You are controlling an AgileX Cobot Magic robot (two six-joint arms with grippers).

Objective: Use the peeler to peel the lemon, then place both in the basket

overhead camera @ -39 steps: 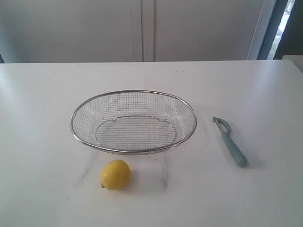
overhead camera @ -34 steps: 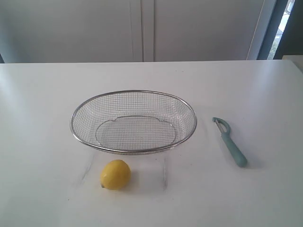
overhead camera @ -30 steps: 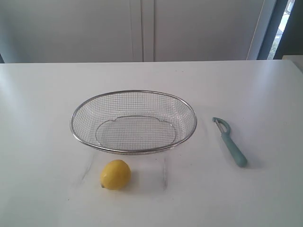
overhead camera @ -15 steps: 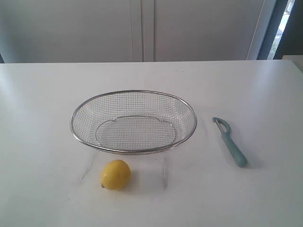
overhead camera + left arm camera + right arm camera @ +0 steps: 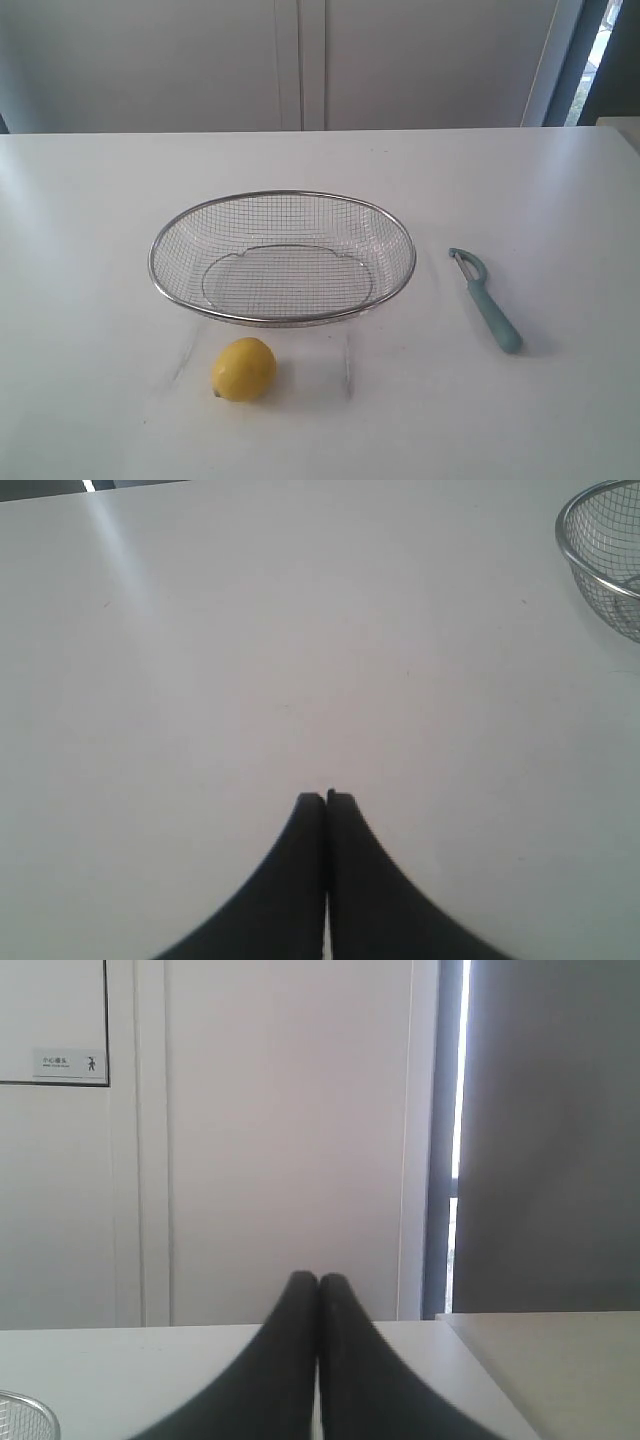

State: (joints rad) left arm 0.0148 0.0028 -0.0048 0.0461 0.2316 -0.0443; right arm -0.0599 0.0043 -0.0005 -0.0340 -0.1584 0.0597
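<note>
- Two loose items outside the basket (image 5: 283,192): lemon (image 5: 244,369) on the counter (image 5: 90,200) just before the near rim, left of centre.
- Peeler (image 5: 487,300) right of the basket, handle slanting toward the near right.
- Left tool (image 5: 327,798) pinched shut, empty, over bare counter; probably nearer the lemon.
- Right tool (image 5: 319,1278) shut, empty, facing the wall (image 5: 290,1110); probably nearer the peeler.
</note>
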